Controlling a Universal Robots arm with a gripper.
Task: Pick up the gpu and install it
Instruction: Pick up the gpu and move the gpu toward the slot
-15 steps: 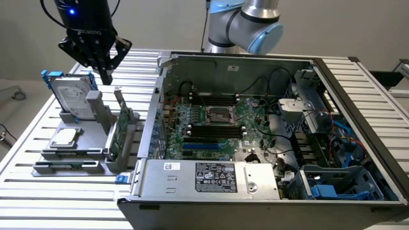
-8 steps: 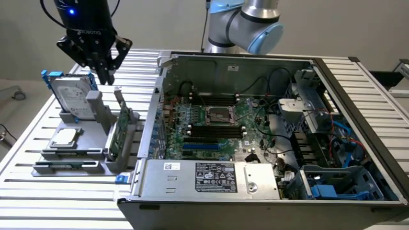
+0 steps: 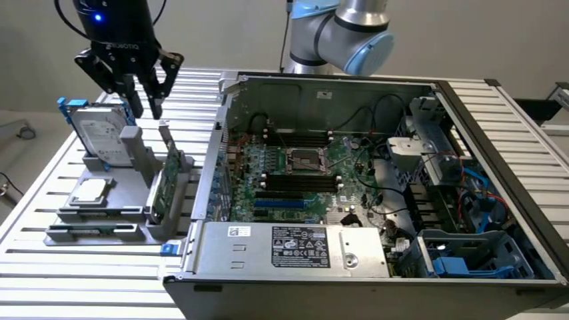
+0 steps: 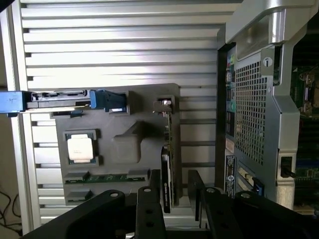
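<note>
Slatted aluminium table (image 3: 53,267) carries a grey holder (image 3: 98,215) on the exterior view's left and an open case (image 3: 498,167) on its right. In the holder, from left to right, stand a drive (image 3: 100,137) with blue rails, a flat chip (image 3: 92,191), and the gpu (image 3: 164,183), upright on its long edge just beside the case wall. The gripper (image 3: 145,110) hangs over the holder, its tips just above the card's silver bracket end, not touching it. Its fingers (image 4: 149,209) are partly open and hold nothing. The exterior view shows the height gap and the motherboard (image 3: 302,167) inside the case. The wrist view looks straight down and shows the gpu edge-on, lying in line between the two fingers, nearer one than the other, with the case's perforated rear panel (image 4: 249,114) alongside.
</note>
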